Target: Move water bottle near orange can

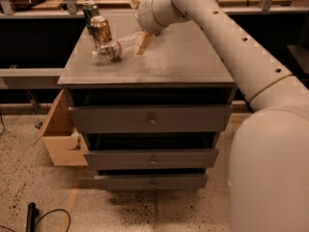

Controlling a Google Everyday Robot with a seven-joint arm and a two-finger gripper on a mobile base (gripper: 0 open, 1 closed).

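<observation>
1. The arm (231, 47), pale and thick, fills the right side and reaches up and leftward over the cabinet top.
2. The cabinet (149, 66) is grey, with a flat top and three drawers below, all three pulled out a little.
3. A cardboard box (60, 134) sits on the speckled floor against the cabinet's left side.
4. The bottle (116, 46) lies on its side on the left half of the cabinet top. Its cap end points left and toward the front edge, and its base end points right, toward the gripper. Its neck end is just beside the foot of the orange can; I cannot tell whether the two touch.
5. The orange can (100, 30) stands upright near the top's left edge, just behind the bottle.
6. A green can (90, 9) stands upright behind the orange can, nearer the back left corner.
7. The gripper (141, 43) hangs low over the cabinet top at the bottle's base end, its tan tip clear of the bottle. It is spread, not clamped on the bottle.
8. A dark cable (48, 214) lies on the floor at the lower left.
</observation>
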